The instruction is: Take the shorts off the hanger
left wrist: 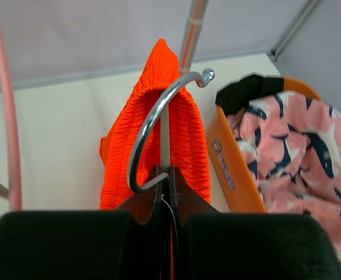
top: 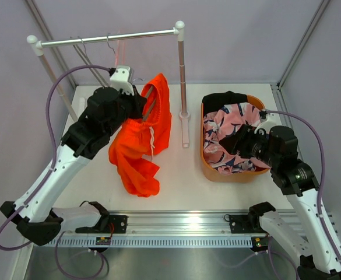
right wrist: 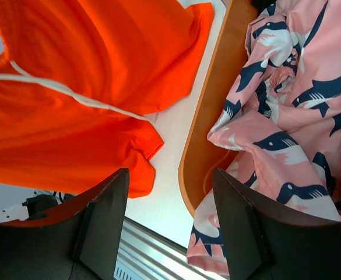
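Only a small label (left wrist: 222, 165) on the orange plastic basket (top: 215, 172) bears writing, and it is too blurred to read. The left arm reaches forward, and the left gripper (left wrist: 165, 182) is clamped on the neck of the chrome-hooked hanger (left wrist: 153, 116). Bright orange cloth shorts (top: 138, 151) are draped just beyond its fingers. The right gripper (right wrist: 169, 175) hangs spread wide and empty over the basket rim. Pink navy-and-white print shorts (right wrist: 287, 87) and plain black shorts (top: 222, 99) lie beyond.

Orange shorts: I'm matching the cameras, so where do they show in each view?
Top external: orange shorts left of centre.
Left wrist: centre, draped over the hanger.
Right wrist: upper left.
Shared landmark: the orange basket, right of them in every view.
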